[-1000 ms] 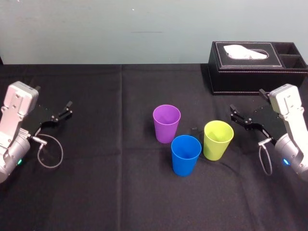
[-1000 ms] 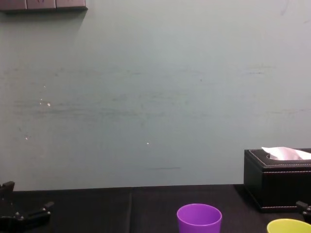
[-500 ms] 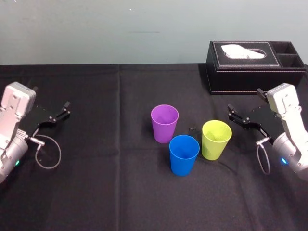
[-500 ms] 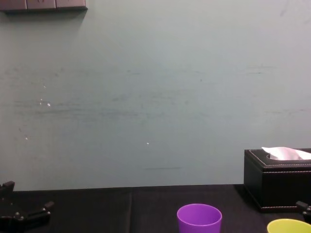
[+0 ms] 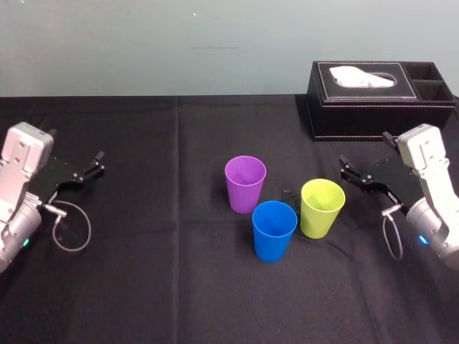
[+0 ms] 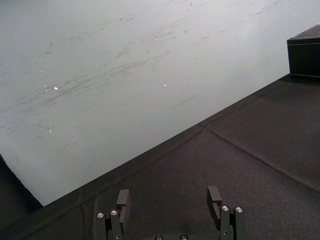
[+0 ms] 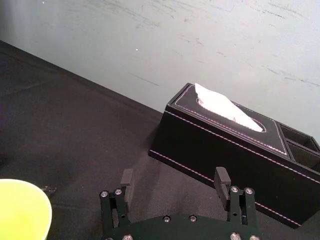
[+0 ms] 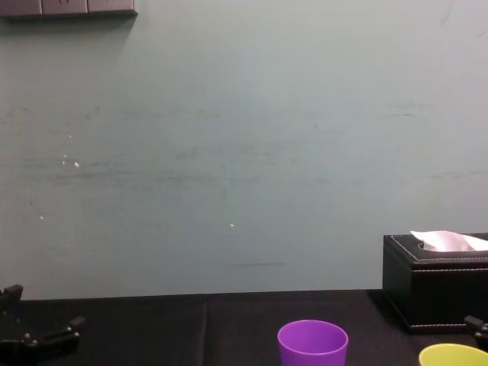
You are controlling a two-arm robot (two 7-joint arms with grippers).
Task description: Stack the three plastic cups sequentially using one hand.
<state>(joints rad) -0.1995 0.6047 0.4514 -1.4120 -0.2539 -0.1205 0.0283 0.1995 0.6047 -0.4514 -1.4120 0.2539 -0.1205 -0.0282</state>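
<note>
Three plastic cups stand upright, close together at the table's middle. The purple cup (image 5: 245,183) is farthest back, the blue cup (image 5: 274,230) nearest me, and the yellow-green cup (image 5: 322,208) to their right. My right gripper (image 5: 356,172) hovers open just right of the yellow-green cup, empty and not touching it. In the right wrist view its fingers (image 7: 127,182) stand wide apart, with the yellow-green cup's rim (image 7: 22,210) off to one side. My left gripper (image 5: 90,166) is parked at the far left, open and empty (image 6: 168,198). The chest view catches the purple cup (image 8: 313,343).
A black leather-look tissue box (image 5: 380,100) sits at the back right, behind the right gripper, and appears again in the right wrist view (image 7: 225,135). A black cloth (image 5: 165,272) covers the table. A pale wall stands behind.
The head view has shifted a touch to one side. The cups and both grippers keep their places relative to each other.
</note>
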